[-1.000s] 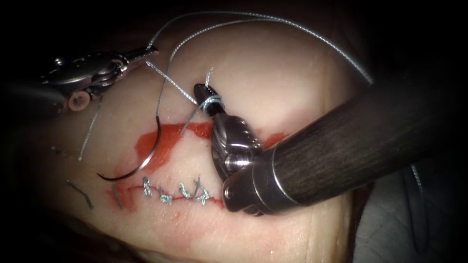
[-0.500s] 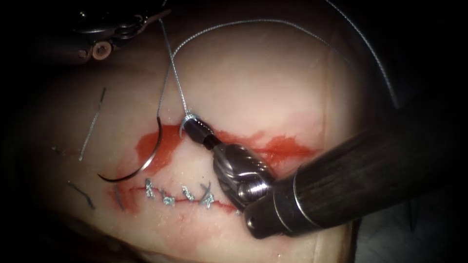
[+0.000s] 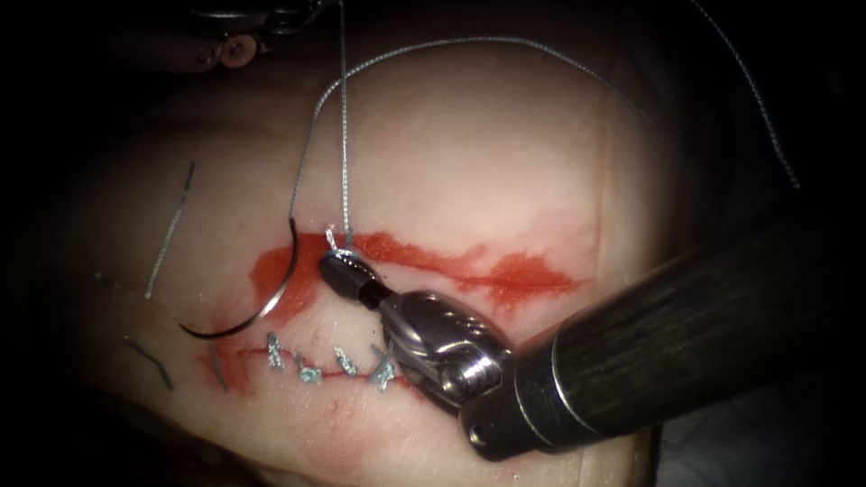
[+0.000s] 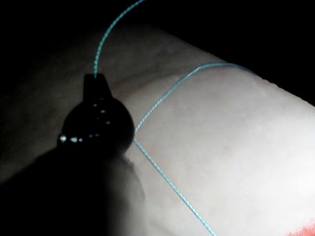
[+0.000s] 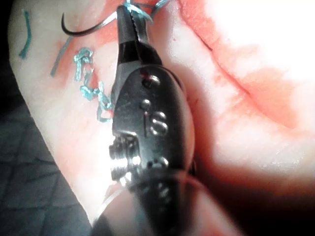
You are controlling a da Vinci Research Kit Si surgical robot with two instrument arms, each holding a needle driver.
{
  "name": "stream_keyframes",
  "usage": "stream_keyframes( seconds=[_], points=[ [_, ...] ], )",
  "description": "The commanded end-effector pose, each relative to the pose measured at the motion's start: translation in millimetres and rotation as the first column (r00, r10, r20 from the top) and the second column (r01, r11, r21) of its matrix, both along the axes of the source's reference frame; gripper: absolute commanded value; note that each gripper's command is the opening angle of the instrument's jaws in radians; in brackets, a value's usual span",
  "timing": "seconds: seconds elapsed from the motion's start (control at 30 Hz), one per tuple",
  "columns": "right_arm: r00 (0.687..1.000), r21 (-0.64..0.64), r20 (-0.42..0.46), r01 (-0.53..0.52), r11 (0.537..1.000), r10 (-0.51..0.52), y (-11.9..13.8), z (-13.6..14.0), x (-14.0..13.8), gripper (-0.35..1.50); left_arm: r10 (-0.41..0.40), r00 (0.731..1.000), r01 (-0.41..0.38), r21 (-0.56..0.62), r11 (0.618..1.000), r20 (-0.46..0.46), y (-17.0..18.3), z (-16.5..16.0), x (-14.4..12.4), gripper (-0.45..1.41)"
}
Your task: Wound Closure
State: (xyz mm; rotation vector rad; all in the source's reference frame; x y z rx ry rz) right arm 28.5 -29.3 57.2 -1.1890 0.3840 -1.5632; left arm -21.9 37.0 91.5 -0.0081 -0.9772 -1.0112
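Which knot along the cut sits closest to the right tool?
The rightmost knot on the cut, tucked against the wrist of the right tool, whose jaws hold the thread. The others lie further left, toward the free needle.

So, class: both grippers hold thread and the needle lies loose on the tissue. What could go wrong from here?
1. The thread runs taut between the left gripper and the right gripper; a harder pull might snap it or tear the tissue.
2. The free needle rests on the red fluid left of the right gripper; the thread could drag it.
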Motion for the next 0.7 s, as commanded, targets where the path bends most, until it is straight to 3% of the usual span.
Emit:
stream_keyframes(
  seconds=[0.03, 0.2, 0.47, 0.7],
  points=[
    [1.000, -0.002, -0.011, 0.015, 1.000, -0.015, -0.4, 0.5, 1.1, -0.35, 0.014, 1.000, -0.014, -0.010, 1.000, -0.003, 0.8, 0.8, -1.1, -0.45],
    [0.993, -0.004, -0.055, 0.100, 0.995, -0.100, -1.1, 0.6, 1.7, -0.35, 0.036, 0.999, -0.037, -0.037, 0.999, -0.029, 2.5, 1.4, -3.1, -0.45],
    [0.954, -0.016, -0.143, 0.264, 0.964, -0.263, -1.4, 0.3, 2.0, -0.35, 0.097, 0.991, -0.104, -0.078, 0.991, -0.090, 5.0, 2.0, -4.9, -0.45],
    [0.906, -0.073, -0.089, 0.409, 0.910, -0.414, -1.1, -0.2, 2.4, -0.35, 0.126, 0.983, -0.139, -0.100, 0.985, -0.131, 6.7, 2.6, -5.8, -0.45]
  ],
)
